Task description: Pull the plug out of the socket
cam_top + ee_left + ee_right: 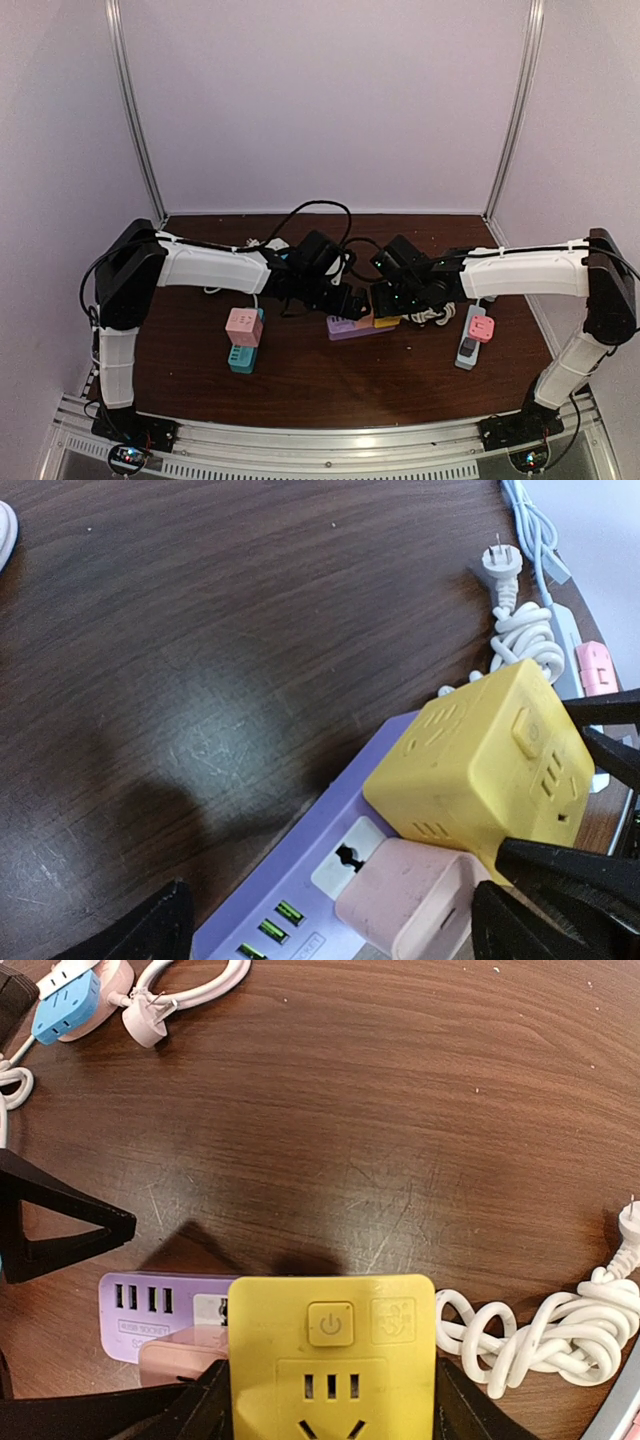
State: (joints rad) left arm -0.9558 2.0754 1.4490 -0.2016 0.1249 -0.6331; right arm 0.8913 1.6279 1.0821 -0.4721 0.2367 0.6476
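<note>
A yellow cube plug (332, 1360) sits on the far end of a purple power strip (300, 850), slightly tilted. A pink adapter (410, 900) is plugged in beside it. My right gripper (332, 1415) is shut on the yellow cube, one finger against each side. Its fingers (605, 725) also show in the left wrist view. My left gripper (330, 935) is open and straddles the strip around the pink adapter; its right finger is close to the adapter and its left finger is well apart. In the top view both grippers (352, 300) (385, 298) meet over the strip (345, 327).
A coiled white cable with a plug (560, 1330) lies right of the strip. A pink cube on a teal strip (243, 335) lies to the left. A pink cube on a grey strip (476, 335) lies to the right. Black cables (320, 215) lie behind.
</note>
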